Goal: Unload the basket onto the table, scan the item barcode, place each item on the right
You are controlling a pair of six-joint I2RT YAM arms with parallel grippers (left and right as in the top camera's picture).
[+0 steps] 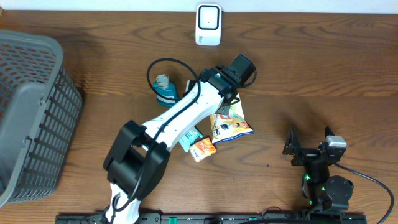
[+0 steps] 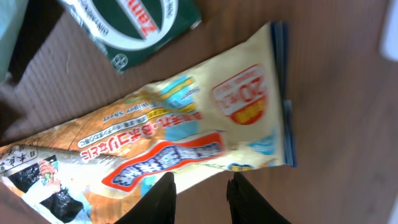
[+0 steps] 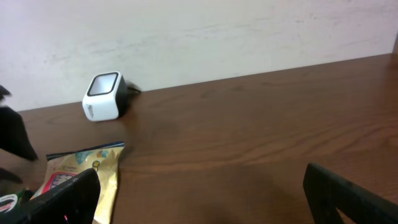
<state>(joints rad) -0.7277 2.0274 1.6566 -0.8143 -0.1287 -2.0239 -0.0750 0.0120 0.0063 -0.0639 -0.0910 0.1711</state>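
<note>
At nine o'clock on the table, seen from overhead, stands a grey basket point(image 1: 37, 43), well clear of the work. Toward eleven o'clock from the middle a small blue bottle point(image 1: 164, 89) stands upright, just beside the left arm. That arm reaches across the centre, and its wrist covers the upper end of the snack bag point(image 1: 231, 124), the item to be scanned. The bag lies flat, with an orange packet point(image 1: 202, 149) near its seven o'clock corner.

In the left wrist view, the left gripper point(image 2: 200, 186) has its jaws drawn narrow at the bag's long edge, the fingers point(image 2: 163, 196) overlapping the printed film. I cannot tell whether they truly pinch it. A green pack point(image 2: 143, 25) lies just beyond the bag.

The scanner point(image 1: 208, 25) sits at twelve o'clock by the far edge, apart from the bag. At four o'clock the right gripper point(image 1: 309, 140) is held raised with its jaws spread wide and nothing between them.

The step in hand looks like the pickup. Next, the bag needs a firm lift and a carry toward twelve o'clock, with its barcode turned to the scanner's window. No barcode shows yet.
</note>
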